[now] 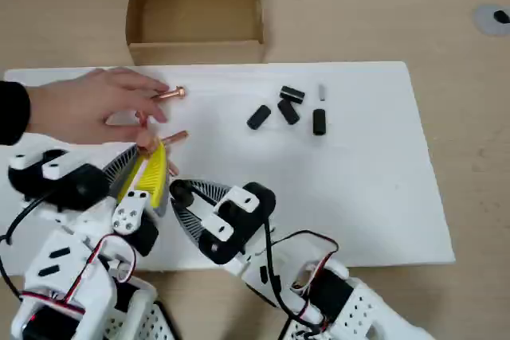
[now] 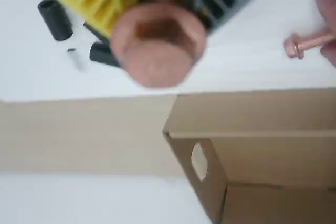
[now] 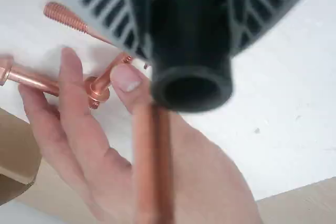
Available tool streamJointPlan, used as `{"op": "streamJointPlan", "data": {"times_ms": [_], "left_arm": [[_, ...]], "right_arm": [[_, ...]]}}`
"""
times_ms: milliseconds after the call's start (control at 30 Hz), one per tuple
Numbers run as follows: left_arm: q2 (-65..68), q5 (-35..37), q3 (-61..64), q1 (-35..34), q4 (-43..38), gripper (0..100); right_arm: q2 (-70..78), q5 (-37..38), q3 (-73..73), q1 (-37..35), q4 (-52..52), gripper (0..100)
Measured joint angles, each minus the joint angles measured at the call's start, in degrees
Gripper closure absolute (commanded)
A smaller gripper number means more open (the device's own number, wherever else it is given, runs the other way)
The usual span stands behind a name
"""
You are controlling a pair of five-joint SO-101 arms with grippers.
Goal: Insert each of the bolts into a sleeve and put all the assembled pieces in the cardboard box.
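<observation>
My left gripper (image 1: 150, 153) is shut on a copper bolt (image 2: 157, 43), whose hex head faces the left wrist camera between the yellow and grey fingers. Just to its right in the high view, my right gripper (image 1: 180, 191) is shut on a black sleeve (image 3: 191, 72), its open bore toward the right wrist camera. A copper shaft (image 3: 152, 166) runs just in front of that bore. A person's hand (image 1: 88, 107) lies on the white mat among loose bolts (image 1: 169, 94). Several loose black sleeves (image 1: 288, 111) lie mid-mat. The open cardboard box (image 1: 195, 33) stands beyond the mat's far edge.
The white mat (image 1: 358, 189) covers part of the wooden table; its right end is bare. The hand (image 3: 105, 156) sits close in front of both grippers, with bolts (image 3: 31, 77) under its fingers. A black-and-grey disc (image 1: 494, 17) is at the far right table edge.
</observation>
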Motion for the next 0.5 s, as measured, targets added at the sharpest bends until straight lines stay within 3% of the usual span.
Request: {"op": "streamJointPlan", "data": {"times_ms": [500], "left_arm": [[0.0,0.0,1.4,0.0,0.0,100]], "right_arm": [[0.0,0.0,0.0,0.0,0.0,98.9]]}}
